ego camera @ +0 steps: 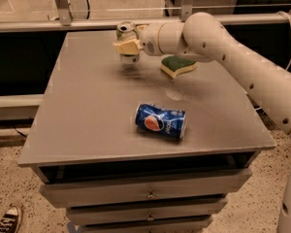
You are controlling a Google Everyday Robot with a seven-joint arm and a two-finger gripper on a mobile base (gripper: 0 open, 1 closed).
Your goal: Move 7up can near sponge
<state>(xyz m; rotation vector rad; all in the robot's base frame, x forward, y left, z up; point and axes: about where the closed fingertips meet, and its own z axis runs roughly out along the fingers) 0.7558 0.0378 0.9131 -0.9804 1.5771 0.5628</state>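
Observation:
My gripper [128, 43] is shut on the 7up can [126, 33] and holds it just above the far part of the grey table [87, 110]. Only the can's silver top and its lower end show; the pale fingers [127, 47] cover its middle. The sponge [178, 66], dark green on top with a pale yellow base, lies on the table to the right of the can, a short gap away, under my forearm.
A blue Pepsi can [161, 122] lies on its side near the table's front middle. A metal rail [63, 4] runs behind the table. Drawers [145, 193] sit under the tabletop. A shoe [7, 221] shows at the bottom left floor.

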